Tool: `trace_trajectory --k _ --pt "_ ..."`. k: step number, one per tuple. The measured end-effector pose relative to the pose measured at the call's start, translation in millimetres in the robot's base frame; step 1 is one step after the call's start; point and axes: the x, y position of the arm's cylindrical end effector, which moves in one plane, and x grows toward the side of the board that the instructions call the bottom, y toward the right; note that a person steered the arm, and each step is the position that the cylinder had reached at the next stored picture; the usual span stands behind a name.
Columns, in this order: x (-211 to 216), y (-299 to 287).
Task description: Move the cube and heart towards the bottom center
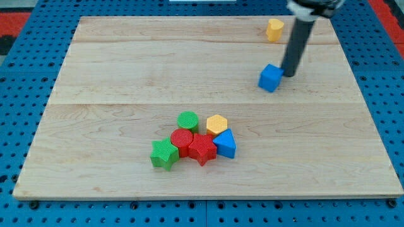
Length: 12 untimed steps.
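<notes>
We have no gripper; our tip [290, 74] touches the blue cube [270, 77] on its right, below the yellow heart [274, 29].

No text, label, brand, number or sign can be read anywhere on the pale wooden board [126, 63] or the coloured blocks.

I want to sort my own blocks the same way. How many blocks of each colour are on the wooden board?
Yellow: 2, the heart block and the hexagon block
Blue: 2, the cube and the triangle block
Green: 2, the round block and the star block
Red: 2, the round block and the star block
Total: 8
</notes>
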Motion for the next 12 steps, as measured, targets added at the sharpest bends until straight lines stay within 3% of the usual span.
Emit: trace_trajectory --k 1,2,3,4,5,6,8,9,10,11,12 --pt "52.8 -78.6" --pt "78.0 -117.1" --pt "46.3 -35.6" --pt "-14.2 54.8" --pt "-91.2 100.2" --pt "-139.0 101.7" --pt "-134.8 -55.6" --pt "-154.7 -29.5" --pt "-173.9 -78.3" --pt "-145.5 -127.3" --pt "-79.8 -147.3"
